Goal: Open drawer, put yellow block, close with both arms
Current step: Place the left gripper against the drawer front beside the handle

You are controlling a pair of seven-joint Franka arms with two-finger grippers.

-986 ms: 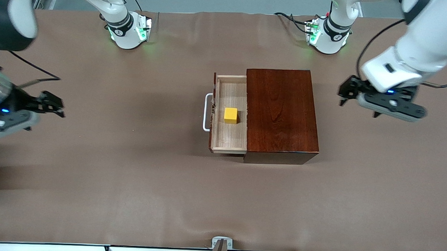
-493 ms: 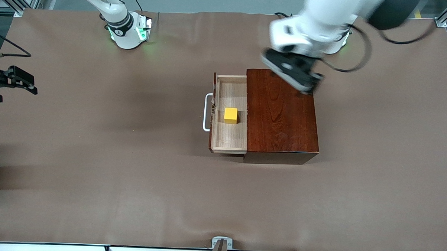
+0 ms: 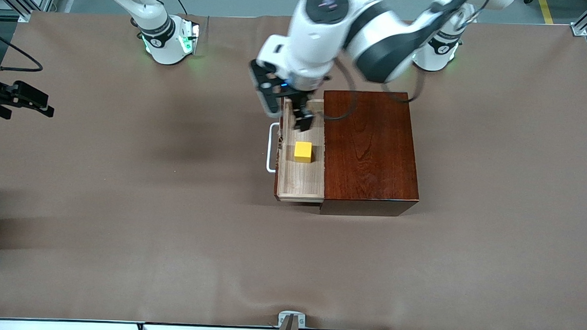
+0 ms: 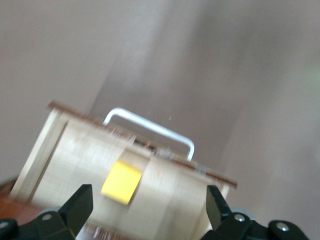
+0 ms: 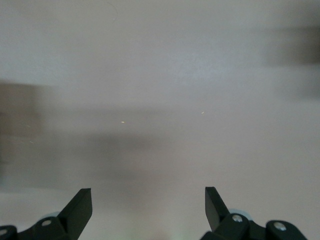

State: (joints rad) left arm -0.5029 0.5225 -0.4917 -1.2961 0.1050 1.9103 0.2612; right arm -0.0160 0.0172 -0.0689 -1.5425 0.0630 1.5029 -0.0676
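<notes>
Swinging in from the tabletop's edge, the left end effector [image 3: 288, 108] now hovers wide open over the open drawer [image 3: 300, 180], mid-tabletop, yellow block [image 3: 302, 151] inside. Right end effector [image 3: 20, 99], also wide, waits at its edge. Closing well means pushing the handle [image 3: 272, 148] squarely.

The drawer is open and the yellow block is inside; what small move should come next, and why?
Probably the left claw, open above the drawer, should shift to the outer face of the drawer front by the white handle to push it shut. The yellow block already lies inside; the right claw waits, open, at the table's edge.
</notes>
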